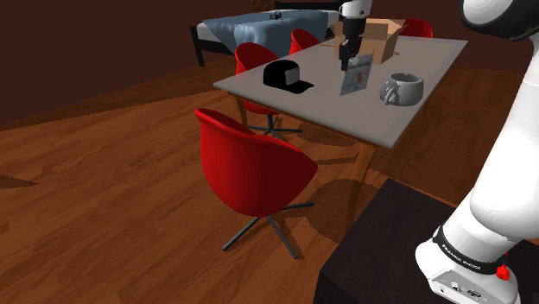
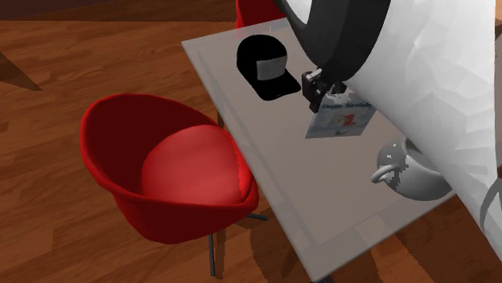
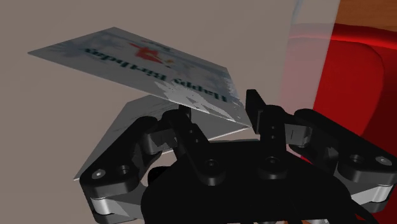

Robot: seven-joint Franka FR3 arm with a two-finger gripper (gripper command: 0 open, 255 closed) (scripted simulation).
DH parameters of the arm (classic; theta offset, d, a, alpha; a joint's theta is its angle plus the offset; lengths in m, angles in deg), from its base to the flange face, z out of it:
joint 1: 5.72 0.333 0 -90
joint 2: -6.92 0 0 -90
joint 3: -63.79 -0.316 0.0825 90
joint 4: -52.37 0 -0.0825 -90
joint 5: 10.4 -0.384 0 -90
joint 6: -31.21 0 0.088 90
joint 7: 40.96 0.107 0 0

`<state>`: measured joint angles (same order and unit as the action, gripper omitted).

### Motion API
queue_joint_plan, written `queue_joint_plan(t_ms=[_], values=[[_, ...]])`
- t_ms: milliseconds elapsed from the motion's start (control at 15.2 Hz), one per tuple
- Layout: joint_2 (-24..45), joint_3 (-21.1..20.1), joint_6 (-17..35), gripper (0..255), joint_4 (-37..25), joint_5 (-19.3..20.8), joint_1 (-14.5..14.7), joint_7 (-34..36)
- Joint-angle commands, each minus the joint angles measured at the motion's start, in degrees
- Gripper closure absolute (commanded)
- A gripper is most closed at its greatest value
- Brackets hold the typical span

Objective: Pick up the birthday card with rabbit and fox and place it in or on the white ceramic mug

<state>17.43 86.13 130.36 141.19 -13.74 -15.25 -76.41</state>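
The birthday card [image 1: 355, 76] is pale with red marks and "Happy Birthday" lettering. It stands folded on the grey table [image 1: 328, 104], and my black gripper [image 1: 345, 57] is open at its upper corner. In the wrist view the folded card [image 3: 140, 60] spreads out beyond the gripper [image 3: 219, 113], its edge between the two open fingers [image 3: 184, 124]. The grey-white mug [image 1: 402, 88] stands on the table just toward the shoulder view's right of the card. From the second exterior view, the card [image 2: 339, 119] stands on the table below the gripper [image 2: 318, 95], with the mug [image 2: 406, 170] nearer the camera.
A black cap [image 1: 288, 77] lies on the table at the shoulder view's left of the card. An open cardboard box [image 1: 382, 36] sits at the table's far side. Red chairs [image 1: 250, 168] ring the table. A bed [image 1: 259, 26] stands behind.
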Motion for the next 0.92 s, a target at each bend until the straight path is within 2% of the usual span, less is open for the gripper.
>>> queue_joint_plan(t_ms=[0,858], values=[[0.1,0.04,-1.76,255,-1.86,-0.03,-0.09,-0.02],[3.1,0.36,-13.09,255,-15.99,-1.22,-1.33,-0.6]])
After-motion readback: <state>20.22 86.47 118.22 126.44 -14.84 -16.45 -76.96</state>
